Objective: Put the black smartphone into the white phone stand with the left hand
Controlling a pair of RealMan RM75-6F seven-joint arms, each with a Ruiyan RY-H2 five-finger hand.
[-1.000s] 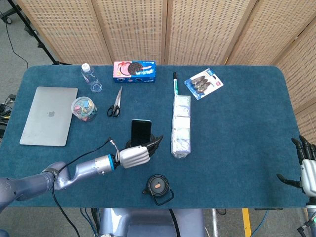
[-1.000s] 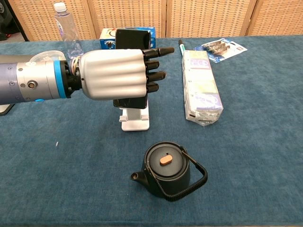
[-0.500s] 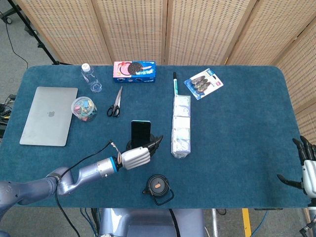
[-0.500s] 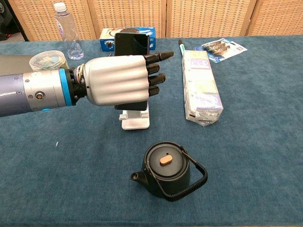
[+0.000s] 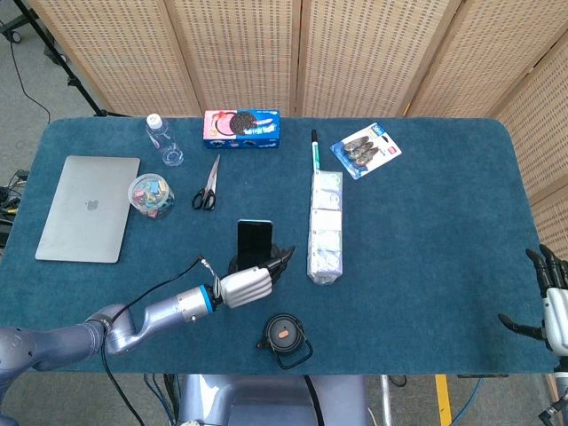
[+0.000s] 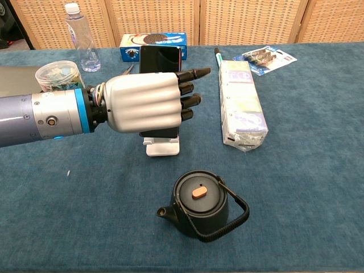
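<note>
A surface [image 5: 426, 222] covered in dark teal cloth fills most of the head view. Behind it stands a folding screen [image 5: 266, 53] of pale wooden frames with perforated, woven-looking panels, running along the far edge and angling down the right side. At upper left, grey floor [image 5: 27, 80] shows with black stand legs [image 5: 62, 62] and a cable. Light is even and soft.

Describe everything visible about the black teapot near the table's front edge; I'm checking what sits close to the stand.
The small black round teapot stands upright on the blue cloth table, in front of the white phone stand and apart from it. It looks matte, like cast iron. Its flat round lid carries an orange-brown oval knob. A short spout points left in the chest view, and a ribbed black bail handle lies tilted down to the right. Nothing touches it; the left hand is beyond it, by the stand.
</note>
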